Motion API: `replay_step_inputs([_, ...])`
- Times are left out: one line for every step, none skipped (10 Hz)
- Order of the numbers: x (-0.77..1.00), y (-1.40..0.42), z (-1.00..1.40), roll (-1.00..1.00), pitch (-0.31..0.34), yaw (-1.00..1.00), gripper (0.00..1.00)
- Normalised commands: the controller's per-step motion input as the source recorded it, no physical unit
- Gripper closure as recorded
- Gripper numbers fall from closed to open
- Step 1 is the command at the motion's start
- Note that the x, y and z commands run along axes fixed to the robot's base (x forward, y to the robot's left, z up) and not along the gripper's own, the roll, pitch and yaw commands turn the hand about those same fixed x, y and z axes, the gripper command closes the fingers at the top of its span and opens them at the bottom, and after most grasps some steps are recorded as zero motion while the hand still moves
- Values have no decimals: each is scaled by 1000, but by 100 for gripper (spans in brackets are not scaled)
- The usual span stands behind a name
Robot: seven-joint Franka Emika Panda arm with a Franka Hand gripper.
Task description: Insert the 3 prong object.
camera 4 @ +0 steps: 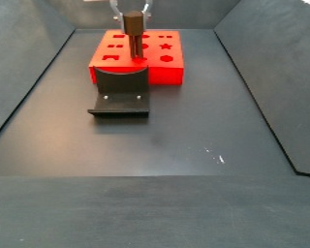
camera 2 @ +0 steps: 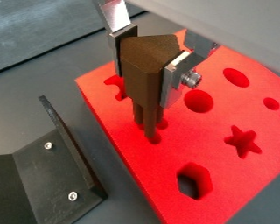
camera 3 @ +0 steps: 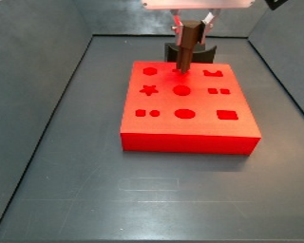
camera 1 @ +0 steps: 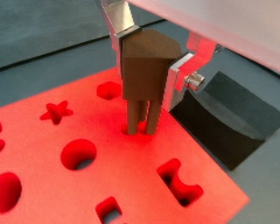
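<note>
Gripper: we are seeing the gripper (camera 1: 149,74) hanging above the red block (camera 3: 190,119) toward the far edge of the tabletop (camera 3: 142,204); its silver plates are closing flat on the sides of the 3 prong object (camera 1: 143,74), so we are holding the piece.

3 prong object: it is standing upright between the fingers (camera 2: 178,74), long axis vertical, prongs pointing straight down.

Prong tips: in both wrist views they are reaching the block's top face at a small cut-out; we cannot tell whether they are already inside it or only touching the rim.

Deciding relation: the hole is lying directly beneath the piece, so we are judging the next move a straight descent with no tilt.

Fixture: the fixture (camera 4: 120,97) is standing just beside the block, apart from the piece.
</note>
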Motion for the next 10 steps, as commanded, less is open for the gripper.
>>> replay_step_inputs([-137,0,-91,137,0,-126,100])
replay_step_inputs([0,-37,-111,103,0,-31,100])
replay_step_inputs([183,0,-257,186,0,26,100])
replay_step_inputs([0,-103,-271,173,0,0,100])
replay_step_inputs([34,-97,-274,191,0,11,100])
replay_step_inputs([0,-40,-340,239,0,29,100])
replay_step_inputs([0,-17,-354,207,0,17,100])
replay_step_inputs([-9,-29,-494,173,109,0,100])
replay_step_inputs([0,0,-706,94,123,0,100])
replay_step_inputs([0,0,-843,6,130,0,100])
